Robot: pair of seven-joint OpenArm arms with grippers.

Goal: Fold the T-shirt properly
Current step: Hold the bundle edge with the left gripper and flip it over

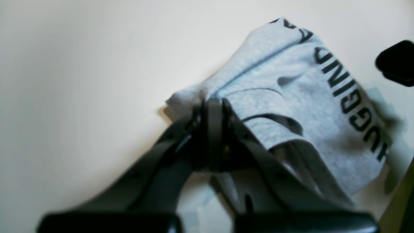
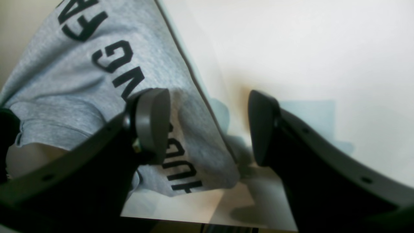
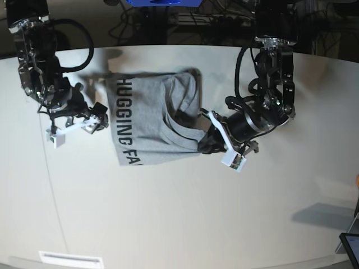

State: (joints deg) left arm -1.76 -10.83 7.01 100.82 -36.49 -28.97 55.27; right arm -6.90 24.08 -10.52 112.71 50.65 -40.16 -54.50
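Observation:
The grey T-shirt (image 3: 146, 123) lies partly folded on the white table, its black lettering face up along its left side. In the base view my left gripper (image 3: 205, 139) is at the shirt's right edge. The left wrist view shows this left gripper (image 1: 213, 105) shut on a bunched fold of the T-shirt (image 1: 291, 97). My right gripper (image 3: 96, 119) hovers at the shirt's left edge. Seen from the right wrist, the right gripper (image 2: 207, 127) is open; one finger (image 2: 152, 126) is over the printed T-shirt (image 2: 97, 81) and the other is over bare table.
The white table (image 3: 179, 213) stretches wide in front of the shirt. Pale blue shadows lie on it by the shirt's edge. Cables and a blue object (image 3: 162, 3) sit behind the table. A dark flat device (image 3: 350, 246) is at the front right corner.

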